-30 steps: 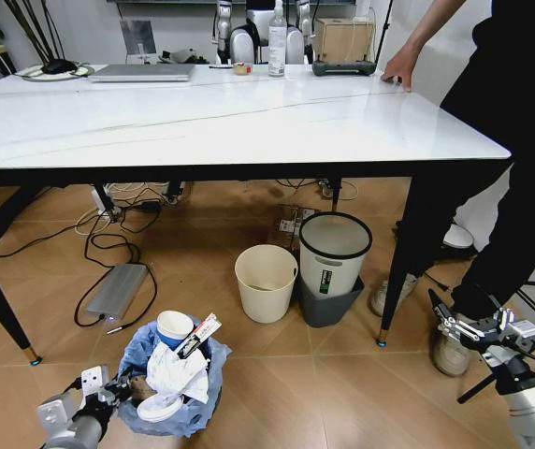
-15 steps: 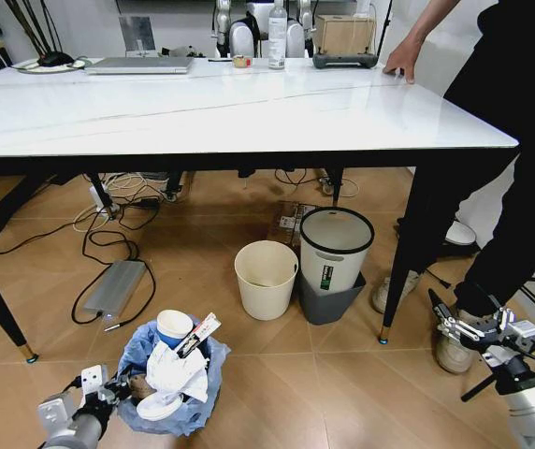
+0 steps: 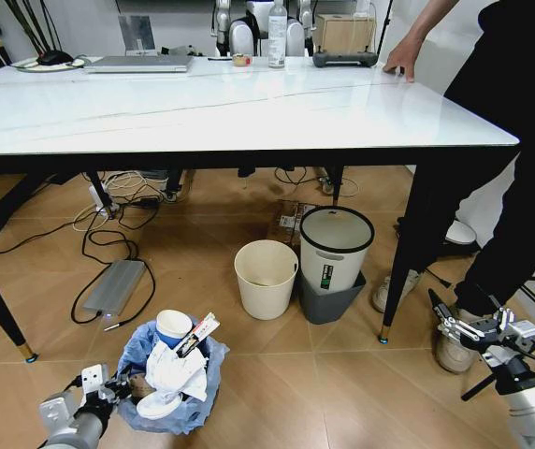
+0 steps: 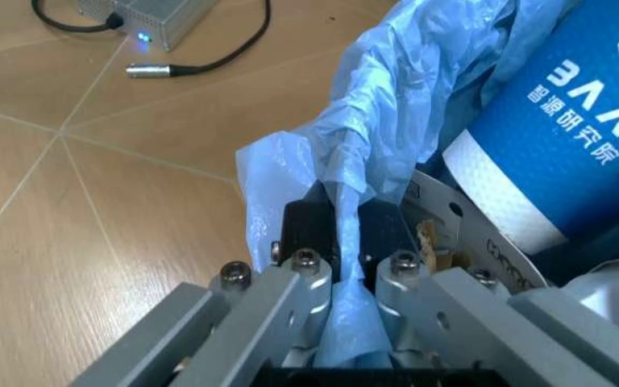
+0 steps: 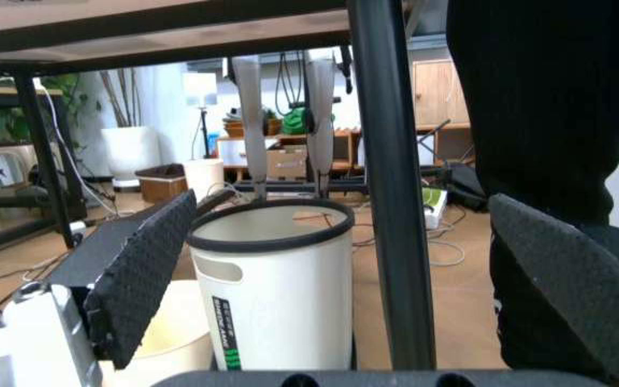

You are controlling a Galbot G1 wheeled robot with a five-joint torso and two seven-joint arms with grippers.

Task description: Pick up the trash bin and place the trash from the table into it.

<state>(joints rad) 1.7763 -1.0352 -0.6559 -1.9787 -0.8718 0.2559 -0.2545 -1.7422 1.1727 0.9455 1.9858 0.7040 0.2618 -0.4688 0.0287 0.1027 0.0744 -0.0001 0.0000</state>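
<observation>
Our left gripper [image 4: 342, 270] pinched the blue liner at the rim of the trash bin [image 3: 176, 379], which sat on the floor in front of the table [image 3: 249, 112], already stuffed with trash [image 3: 176, 367]. Our right gripper [image 3: 469, 327] hung spread, low beside the table leg. We judged collecting finished; next we needed only a gentle release.

The table [image 3: 249, 103] and floor are viewed from above; the bin [image 4: 417, 121] and white bin [image 5: 277, 282] are seen close by wrist cameras.
</observation>
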